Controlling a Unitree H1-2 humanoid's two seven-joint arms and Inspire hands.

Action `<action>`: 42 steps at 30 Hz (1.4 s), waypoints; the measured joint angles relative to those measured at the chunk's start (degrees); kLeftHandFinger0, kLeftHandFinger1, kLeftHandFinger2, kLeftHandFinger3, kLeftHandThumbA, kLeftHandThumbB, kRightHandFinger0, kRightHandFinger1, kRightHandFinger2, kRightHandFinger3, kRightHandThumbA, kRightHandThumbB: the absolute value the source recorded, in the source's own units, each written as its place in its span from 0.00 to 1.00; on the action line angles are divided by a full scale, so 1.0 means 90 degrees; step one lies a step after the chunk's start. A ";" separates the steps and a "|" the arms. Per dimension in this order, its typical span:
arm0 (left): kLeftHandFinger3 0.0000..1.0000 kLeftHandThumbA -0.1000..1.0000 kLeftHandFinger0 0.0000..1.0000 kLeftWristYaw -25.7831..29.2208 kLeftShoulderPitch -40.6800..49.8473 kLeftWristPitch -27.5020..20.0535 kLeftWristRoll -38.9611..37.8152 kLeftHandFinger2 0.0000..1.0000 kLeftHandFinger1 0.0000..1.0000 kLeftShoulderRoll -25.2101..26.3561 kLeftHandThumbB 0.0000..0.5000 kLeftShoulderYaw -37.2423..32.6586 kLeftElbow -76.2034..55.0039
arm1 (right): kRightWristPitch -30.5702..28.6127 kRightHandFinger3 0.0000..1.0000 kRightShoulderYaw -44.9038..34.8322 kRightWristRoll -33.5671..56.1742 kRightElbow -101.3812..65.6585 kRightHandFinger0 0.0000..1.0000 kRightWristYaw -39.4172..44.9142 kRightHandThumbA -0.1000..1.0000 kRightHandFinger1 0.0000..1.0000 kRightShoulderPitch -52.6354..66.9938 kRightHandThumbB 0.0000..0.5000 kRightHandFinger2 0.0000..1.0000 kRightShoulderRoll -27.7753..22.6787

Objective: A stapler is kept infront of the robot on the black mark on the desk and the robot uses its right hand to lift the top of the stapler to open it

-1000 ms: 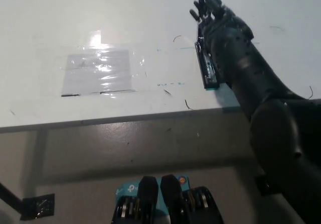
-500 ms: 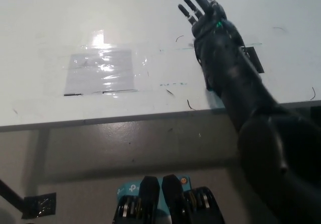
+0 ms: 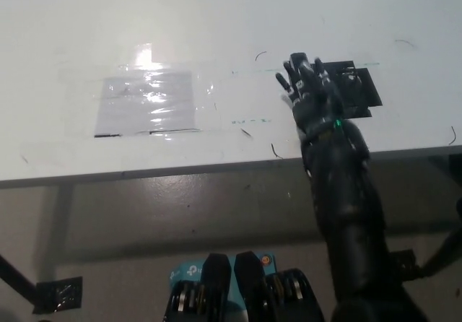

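Note:
My black right hand [image 3: 312, 92] hovers over the white desk [image 3: 216, 19] near its front edge, fingers spread and pointing away from me, nothing held in it. Just right of the hand lies a dark, flat, roughly square shape [image 3: 355, 91], partly hidden by the fingers. I cannot tell whether that is the stapler, its opened top or the black mark. No long stapler body shows clearly in the head view. My forearm [image 3: 346, 199] runs down from the hand past the desk edge. The white left hand is out of the picture.
A shiny taped-down clear sheet [image 3: 148, 104] lies on the desk to the left. Small pen marks [image 3: 245, 131] dot the surface near the hand. The desk's front edge [image 3: 180, 169] crosses the picture, with grey floor below it.
My right arm has drawn back toward the desk's front edge, and the hand sits lower in the picture. The long black stapler seen beside the wrist a second ago no longer shows there.

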 measured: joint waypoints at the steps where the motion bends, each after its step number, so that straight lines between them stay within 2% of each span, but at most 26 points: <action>1: 0.89 0.35 0.61 0.0001 0.0000 0.0000 0.0000 0.76 0.63 -0.0001 0.25 0.0001 0.0000 | 0.0055 0.96 0.0086 0.0033 -0.0254 0.57 -0.0009 0.48 0.63 0.0144 0.00 0.78 -0.0007; 5: 0.90 0.37 0.61 0.0003 0.0004 0.0003 0.0000 0.76 0.63 -0.0002 0.28 0.0002 0.0000 | 0.0342 0.94 0.0451 0.0236 -0.1304 0.56 -0.0065 0.51 0.60 0.0902 0.00 0.75 -0.0103; 8: 0.93 0.35 0.61 0.0002 0.0001 0.0003 0.0000 0.79 0.64 -0.0002 0.21 0.0003 0.0000 | 0.0543 0.94 0.0665 0.0379 -0.2016 0.54 -0.0123 0.54 0.57 0.1439 0.00 0.72 -0.0314; 10: 0.93 0.35 0.63 0.0002 0.0001 0.0004 0.0000 0.81 0.65 -0.0002 0.20 0.0003 0.0000 | 0.0657 0.94 0.0820 0.0491 -0.2481 0.53 -0.0158 0.53 0.58 0.1781 0.00 0.72 -0.0547; 13: 0.90 0.36 0.60 0.0002 0.0000 0.0005 0.0000 0.76 0.62 -0.0002 0.27 0.0003 -0.0001 | 0.0822 0.90 0.0976 0.0657 -0.3146 0.52 -0.0219 0.47 0.55 0.2175 0.00 0.68 -0.0882; 15: 0.90 0.35 0.60 0.0002 0.0001 0.0006 0.0000 0.76 0.62 -0.0002 0.27 0.0003 -0.0001 | 0.0950 0.91 0.1092 0.0785 -0.3668 0.52 -0.0291 0.45 0.55 0.2457 0.00 0.68 -0.1165; 17: 0.89 0.35 0.60 0.0002 -0.0002 0.0007 0.0000 0.75 0.62 -0.0002 0.26 0.0003 -0.0003 | 0.1057 0.91 0.1177 0.0910 -0.4125 0.51 -0.0352 0.44 0.53 0.2688 0.00 0.68 -0.1387; 19: 0.91 0.33 0.62 0.0002 -0.0002 0.0008 -0.0001 0.77 0.62 0.0000 0.25 0.0005 -0.0006 | 0.1175 0.89 0.1249 0.1027 -0.4564 0.47 -0.0399 0.42 0.47 0.2904 0.00 0.61 -0.1567; 22: 0.92 0.33 0.64 0.0002 0.0000 0.0042 -0.0004 0.78 0.62 0.0012 0.20 0.0016 -0.0053 | 0.1417 0.85 0.1370 0.1137 -0.5316 0.45 -0.0428 0.38 0.46 0.3216 0.00 0.56 -0.1873; 24: 0.93 0.34 0.63 0.0001 -0.0013 0.0062 -0.0013 0.79 0.64 0.0033 0.21 0.0032 -0.0063 | 0.1499 0.83 0.1406 0.1027 -0.5499 0.41 -0.0385 0.39 0.43 0.3314 0.00 0.53 -0.2007; 27: 0.92 0.35 0.63 0.0000 -0.0019 0.0080 -0.0029 0.79 0.64 0.0038 0.21 0.0049 -0.0060 | 0.1454 0.83 0.1529 0.0613 -0.5372 0.40 -0.0275 0.40 0.42 0.3511 0.00 0.54 -0.2205; 30: 0.94 0.36 0.66 0.0000 -0.0020 0.0093 -0.0032 0.79 0.65 0.0038 0.17 0.0052 -0.0053 | 0.1315 0.74 0.1624 0.0214 -0.4764 0.32 -0.0186 0.34 0.32 0.3640 0.00 0.43 -0.2304; 31: 0.94 0.36 0.65 0.0000 -0.0019 0.0093 -0.0032 0.78 0.64 0.0037 0.20 0.0053 -0.0047 | 0.1241 0.71 0.1650 0.0070 -0.4554 0.28 -0.0180 0.35 0.30 0.3668 0.03 0.42 -0.2319; 34: 0.93 0.35 0.64 0.0001 -0.0018 0.0102 -0.0031 0.77 0.64 0.0026 0.18 0.0052 -0.0025 | 0.1051 0.68 0.1751 -0.0263 -0.3953 0.28 -0.0183 0.35 0.32 0.3703 0.09 0.43 -0.2365; 36: 0.94 0.36 0.64 0.0002 -0.0016 0.0112 -0.0031 0.78 0.64 0.0023 0.20 0.0053 -0.0024 | 0.0832 0.68 0.1822 -0.0568 -0.3378 0.31 -0.0191 0.37 0.35 0.3712 0.12 0.46 -0.2399; 37: 0.94 0.35 0.65 0.0002 -0.0016 0.0113 -0.0031 0.77 0.64 0.0023 0.21 0.0053 -0.0022 | 0.0716 0.68 0.1849 -0.0705 -0.3110 0.32 -0.0198 0.37 0.35 0.3714 0.08 0.46 -0.2412; 38: 0.93 0.35 0.67 0.0002 -0.0016 0.0113 -0.0031 0.77 0.64 0.0022 0.19 0.0052 -0.0018 | 0.0646 0.67 0.1865 -0.0799 -0.2916 0.27 -0.0207 0.35 0.32 0.3714 0.07 0.43 -0.2420; 42: 0.95 0.37 0.65 0.0001 -0.0016 0.0115 -0.0031 0.77 0.64 0.0022 0.22 0.0052 0.0005 | 0.0252 0.65 0.1912 -0.1221 -0.2126 0.29 -0.0277 0.33 0.33 0.3746 0.07 0.43 -0.2424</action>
